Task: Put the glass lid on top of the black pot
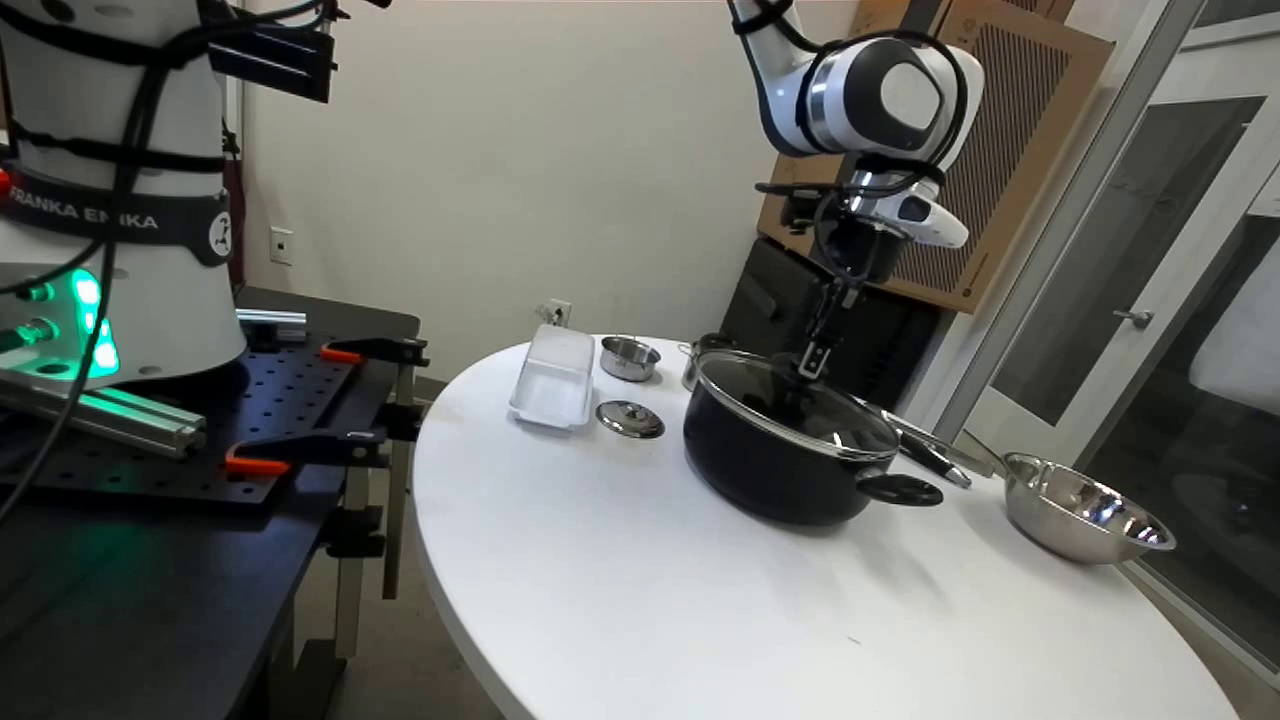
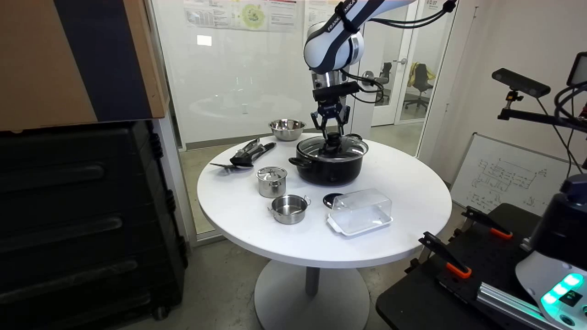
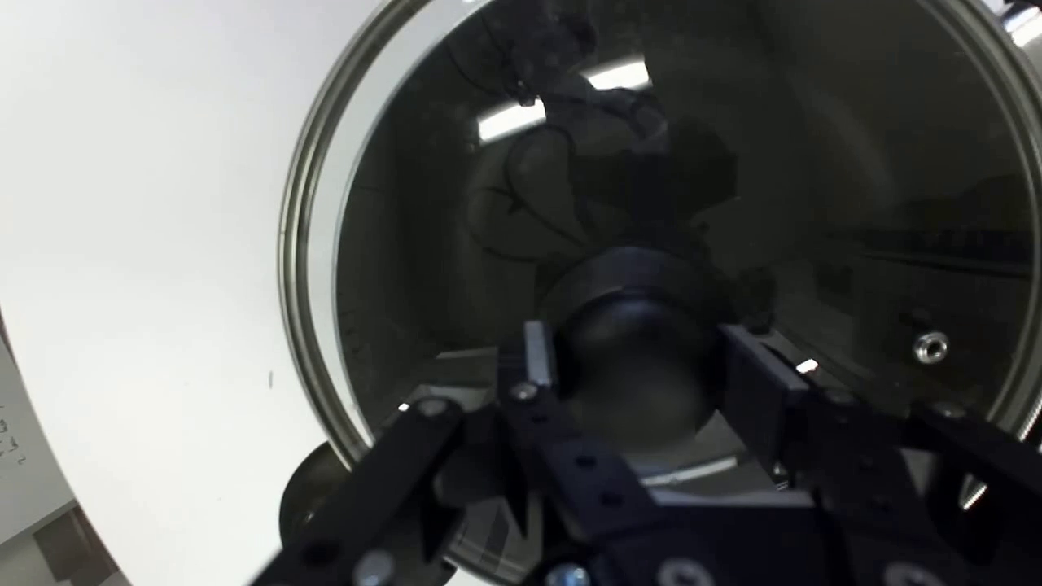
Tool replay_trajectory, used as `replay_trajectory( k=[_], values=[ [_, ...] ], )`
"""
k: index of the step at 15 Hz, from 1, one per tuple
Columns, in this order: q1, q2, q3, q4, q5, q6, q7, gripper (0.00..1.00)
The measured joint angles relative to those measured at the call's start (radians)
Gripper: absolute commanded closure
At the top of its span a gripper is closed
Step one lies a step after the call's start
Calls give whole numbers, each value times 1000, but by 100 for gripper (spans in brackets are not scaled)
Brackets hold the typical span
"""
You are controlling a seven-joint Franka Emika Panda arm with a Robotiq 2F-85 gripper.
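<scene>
Round clear-glass lid w/ metal rim (image 1: 790, 412) over matte-black pot (image 1: 780, 475)

In an ext. view, round steel bowl (image 1: 1068, 525) nearby.
In an ext. view, black gripper (image 2: 334, 134) at lid ctr.
Wrist view: jaws part-way apart, pads (image 3: 540, 355) gripping black knob (image 3: 639, 391); white table (image 3: 163, 244) shows thru glass edge, can't tell if lid's seated.

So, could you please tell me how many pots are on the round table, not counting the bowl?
3: the black pot under the gripper, the lidded steel pot near it, and the open steel pot near the clear plastic box.
</scene>
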Motion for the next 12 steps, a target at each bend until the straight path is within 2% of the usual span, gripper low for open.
replay_trajectory(
  k=[12],
  values=[
    [7,12,-4,16,0,0,2,74]
  ],
)
